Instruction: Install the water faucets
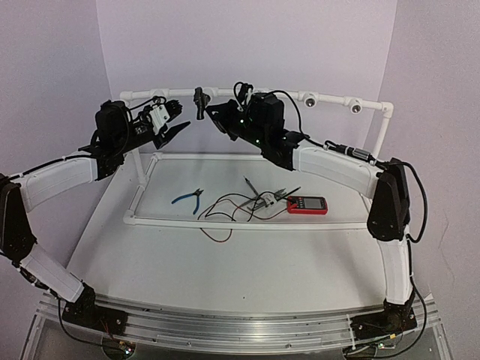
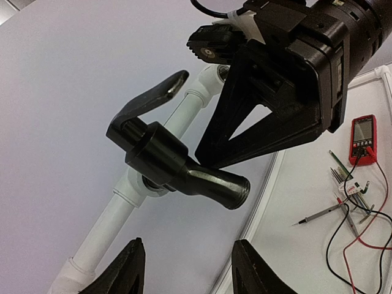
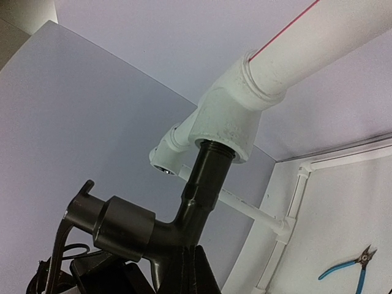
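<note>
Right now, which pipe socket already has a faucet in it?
The socket carrying the dark faucet, left of centre; both right-hand sockets show empty dark holes.

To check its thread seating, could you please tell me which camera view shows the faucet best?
The right wrist view: the faucet is close up, its stem visibly entering the white fitting. The left wrist view shows handle, body and spout, the joint mostly hidden; the top view shows it tiny.
</note>
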Robot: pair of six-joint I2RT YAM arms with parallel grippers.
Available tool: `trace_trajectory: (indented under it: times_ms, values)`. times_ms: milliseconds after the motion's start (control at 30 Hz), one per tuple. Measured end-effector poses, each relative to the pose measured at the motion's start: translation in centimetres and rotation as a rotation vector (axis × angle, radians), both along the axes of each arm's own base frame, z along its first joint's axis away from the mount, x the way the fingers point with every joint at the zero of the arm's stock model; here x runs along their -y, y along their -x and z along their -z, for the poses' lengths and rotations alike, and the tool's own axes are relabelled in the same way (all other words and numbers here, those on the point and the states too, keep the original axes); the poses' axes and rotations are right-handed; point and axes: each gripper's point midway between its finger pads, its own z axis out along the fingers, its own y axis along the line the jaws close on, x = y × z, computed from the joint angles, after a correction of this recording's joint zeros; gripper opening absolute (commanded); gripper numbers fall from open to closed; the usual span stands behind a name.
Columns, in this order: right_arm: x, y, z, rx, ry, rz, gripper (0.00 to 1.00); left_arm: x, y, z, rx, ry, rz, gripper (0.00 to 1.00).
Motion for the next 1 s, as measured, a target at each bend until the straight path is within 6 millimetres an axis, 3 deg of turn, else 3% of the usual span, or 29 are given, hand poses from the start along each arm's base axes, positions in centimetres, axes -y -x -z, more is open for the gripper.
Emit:
trace_trajectory:
  times_ms: [133, 333, 533, 633, 800, 1000]
  values:
    - [-0.1, 0.0, 0.0, -0.009, -0.005, -0.003, 0.00, 0.0, 0.0, 0.1, -0.007, 0.003, 0.001, 0.52]
    - [-0.1, 0.0, 0.2, -0.014, -0.005, 0.000, 0.02, 0.6, 0.1, 0.2, -0.098, 0.072, 0.012, 0.71]
    - [0.4, 0.4, 2.8, 0.004, 0.113, 0.031, 0.11, 2.8, 0.8, 0.1, -0.282, 0.252, -0.007, 0.71]
    - [1.4, 0.7, 3.3, 0.037, 0.209, 0.067, 0.16, 3.1, 0.0, 0.3, -0.350, 0.342, -0.046, 0.69]
    - [4.0, 1.8, -0.2, 0.150, 0.302, 0.136, 0.18, 3.0, -2.1, 0.9, -0.411, 0.439, -0.106, 0.63]
    - [7.1, 2.7, -4.9, 0.252, 0.316, 0.215, 0.18, 4.2, -2.8, 1.3, -0.411, 0.467, -0.109, 0.56]
